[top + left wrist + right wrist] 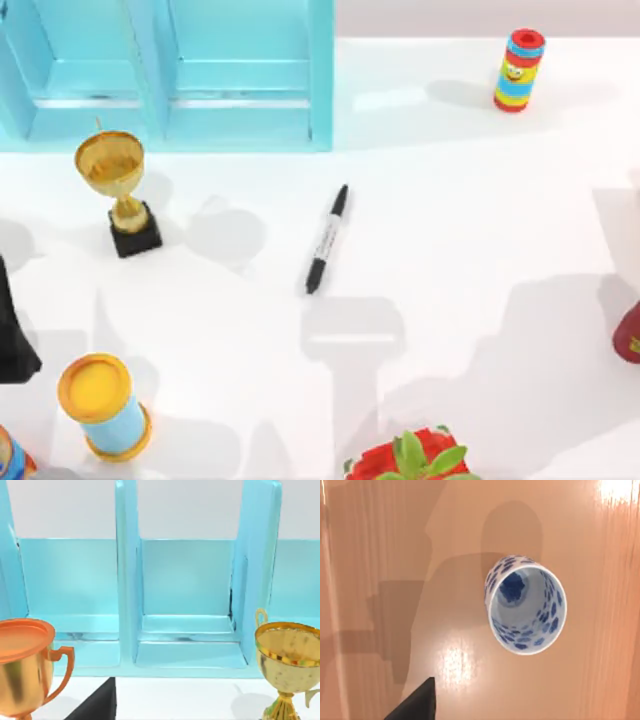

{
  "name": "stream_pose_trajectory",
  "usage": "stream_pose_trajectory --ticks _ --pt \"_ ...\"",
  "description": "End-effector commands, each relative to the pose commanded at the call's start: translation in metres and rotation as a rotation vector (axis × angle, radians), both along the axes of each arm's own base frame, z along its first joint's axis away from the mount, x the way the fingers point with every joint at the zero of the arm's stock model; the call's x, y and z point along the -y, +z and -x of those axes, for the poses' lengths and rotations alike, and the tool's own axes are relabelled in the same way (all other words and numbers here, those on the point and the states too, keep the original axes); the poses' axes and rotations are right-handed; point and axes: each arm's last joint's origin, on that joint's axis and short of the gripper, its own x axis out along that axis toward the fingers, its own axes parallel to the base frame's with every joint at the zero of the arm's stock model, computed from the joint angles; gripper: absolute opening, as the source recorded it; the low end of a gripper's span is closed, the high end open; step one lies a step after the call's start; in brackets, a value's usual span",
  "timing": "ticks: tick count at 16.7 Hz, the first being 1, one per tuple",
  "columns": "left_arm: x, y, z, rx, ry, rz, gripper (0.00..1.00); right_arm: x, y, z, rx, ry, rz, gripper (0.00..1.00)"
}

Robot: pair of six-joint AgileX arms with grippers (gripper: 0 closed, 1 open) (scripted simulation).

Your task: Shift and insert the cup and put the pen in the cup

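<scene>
The slim black marker pen with a white label band lies flat on the white worktop near the middle of the top view, its long axis running from lower left to upper right, slightly steeper than diagonal, one black end pointing toward the light-blue compartment rack at the back. It touches nothing else; the gold trophy cup on a black base stands well apart to its left, and the yellow-rimmed light-blue cylinder sits nearer the front left corner.

The small white cup with a blue floral pattern appears in the right wrist view, seen from above with its open mouth facing the camera, standing on a glossy brown wooden surface, not on the white worktop. So the right arm's camera hangs over the cup, and that arm is judged the one placed to take it.

The left wrist view faces 3 open compartments of the rack, with the gold trophy cup at one edge and an orange-tinted trophy cup at the other; a dark arm part shows at the top view's left edge.

Neither end effector's opening can be told. Judging by this, the cup must first be brought to the worktop before the pen can go in.
</scene>
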Motion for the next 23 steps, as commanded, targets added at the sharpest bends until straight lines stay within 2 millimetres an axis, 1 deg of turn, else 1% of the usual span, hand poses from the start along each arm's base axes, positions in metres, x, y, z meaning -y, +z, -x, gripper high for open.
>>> stream_pose_trajectory --ticks 2,4,6,10,12,15,21,23 --pt "0.000 0.000 0.000 0.000 0.000 0.000 1.00 0.015 -0.010 -0.012 -0.077 -0.001 -0.035 1.00" --pt "0.000 0.000 0.000 0.000 0.000 0.000 1.00 0.024 -0.017 -0.018 -0.121 -0.001 -0.058 1.00" --pt "0.000 0.000 0.000 0.000 0.000 0.000 1.00 0.026 -0.019 -0.019 -0.132 -0.001 -0.064 1.00" --pt "0.000 0.000 0.000 0.000 0.000 0.000 1.00 0.024 -0.019 -0.020 -0.130 0.003 -0.063 1.00" --pt "0.000 0.000 0.000 0.000 0.000 0.000 1.00 0.025 -0.024 -0.020 -0.133 -0.001 -0.065 1.00" --pt "0.000 0.000 0.000 0.000 0.000 0.000 1.00 0.026 -0.048 -0.022 -0.133 -0.001 -0.065 1.00" --pt "0.000 0.000 0.000 0.000 0.000 0.000 1.00 0.026 -0.110 -0.020 -0.131 -0.001 -0.064 1.00" --pt "0.000 0.000 0.000 0.000 0.000 0.000 1.00 0.026 -0.118 -0.019 -0.132 -0.001 -0.064 1.00"
